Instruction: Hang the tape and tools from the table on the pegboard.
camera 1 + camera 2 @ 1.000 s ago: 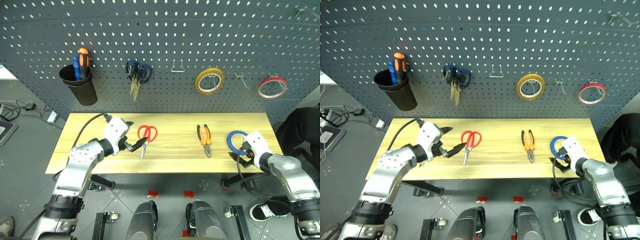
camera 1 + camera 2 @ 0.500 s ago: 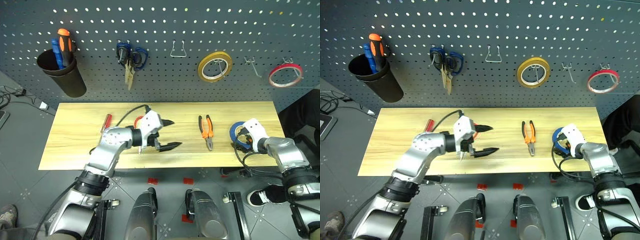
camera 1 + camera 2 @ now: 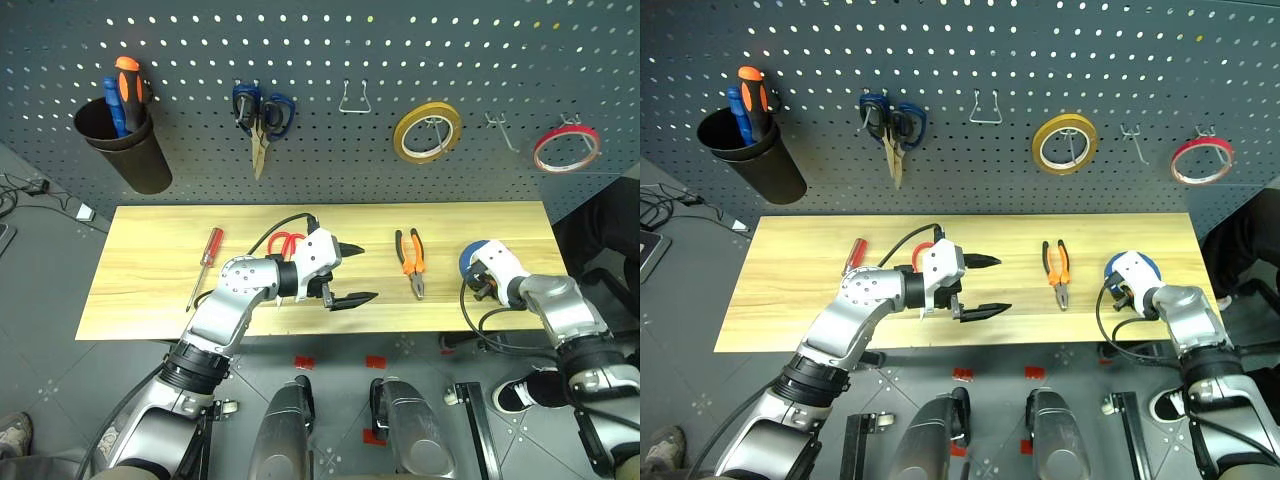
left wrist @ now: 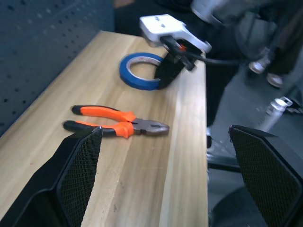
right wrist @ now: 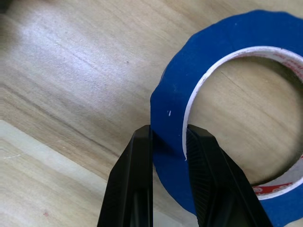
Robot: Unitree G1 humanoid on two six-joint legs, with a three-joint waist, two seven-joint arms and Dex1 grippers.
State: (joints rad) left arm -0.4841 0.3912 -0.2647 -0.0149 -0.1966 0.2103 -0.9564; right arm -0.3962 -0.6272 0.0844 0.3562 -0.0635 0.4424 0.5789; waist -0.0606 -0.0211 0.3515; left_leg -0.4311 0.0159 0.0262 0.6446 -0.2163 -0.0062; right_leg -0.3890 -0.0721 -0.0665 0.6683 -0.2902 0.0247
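The blue tape [image 5: 227, 66] lies flat at the right end of the table [image 3: 150, 290]. My right gripper [image 5: 168, 137] is shut on the tape's band, one finger inside the ring and one outside. The orange-and-black pliers [image 3: 412, 272] lie to the tape's left. My left gripper [image 3: 365, 272] hangs open over the middle of the table, pointing toward the pliers [image 4: 113, 126], with nothing between its fingers. The red scissors [image 3: 288, 242] show partly behind the left hand. The red screwdriver [image 3: 205, 262] lies further left. The pegboard [image 3: 330, 180] stands behind the table.
On the pegboard hang a black cup [image 3: 130, 150] with orange and blue screwdrivers, blue-handled scissors [image 3: 262, 115], a yellow roll [image 3: 427, 133] and a red roll [image 3: 566, 148]. A bare wire hook [image 3: 357, 98] sits between the scissors and the yellow roll, another hook [image 3: 503, 130] beside the red roll.
My left gripper has swung right, from beside the red scissors to just left of the pliers, uncovering the red screwdriver. My right gripper has shut on the blue tape. The camera has tilted.
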